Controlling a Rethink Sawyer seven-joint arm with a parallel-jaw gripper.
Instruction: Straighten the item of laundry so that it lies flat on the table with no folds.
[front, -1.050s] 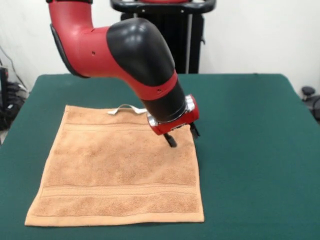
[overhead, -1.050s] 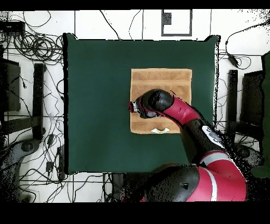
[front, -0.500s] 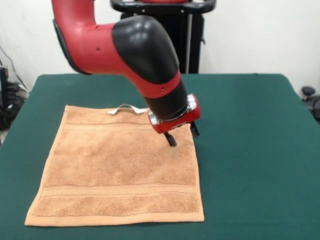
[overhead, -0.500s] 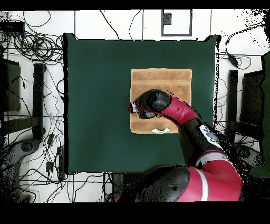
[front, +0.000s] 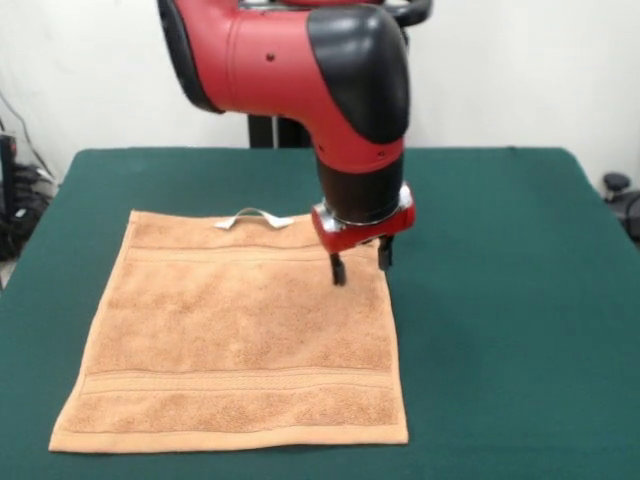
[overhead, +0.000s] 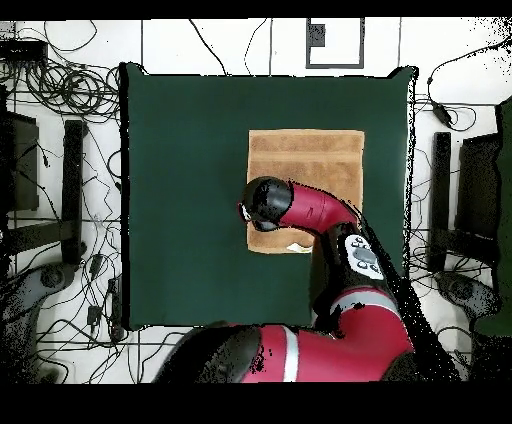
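Observation:
The item of laundry (front: 235, 335) is an orange-tan towel spread flat on the green table (front: 500, 300), with band stripes near its far and near edges and a small white tag (front: 248, 216) at the far edge. In the overhead view the item of laundry (overhead: 310, 160) lies right of the table's middle, its lower part hidden by the arm. My gripper (front: 358, 265) hangs just above the towel's far right corner, open, with nothing between its two dark fingers (front: 338, 270). From above, the gripper (overhead: 246, 212) sits at the towel's left edge.
Green table (overhead: 180, 200) cloth stretches wide around the towel on all sides. The red and black arm (front: 330, 90) reaches down over the towel's far right part. Cables and stands (overhead: 70, 190) lie on the floor beyond the table's edges.
The arm has swung and straightened, so the wrist now points nearly straight down; the gripper has shifted slightly towards the towel's edge and stays open. The towel has not moved.

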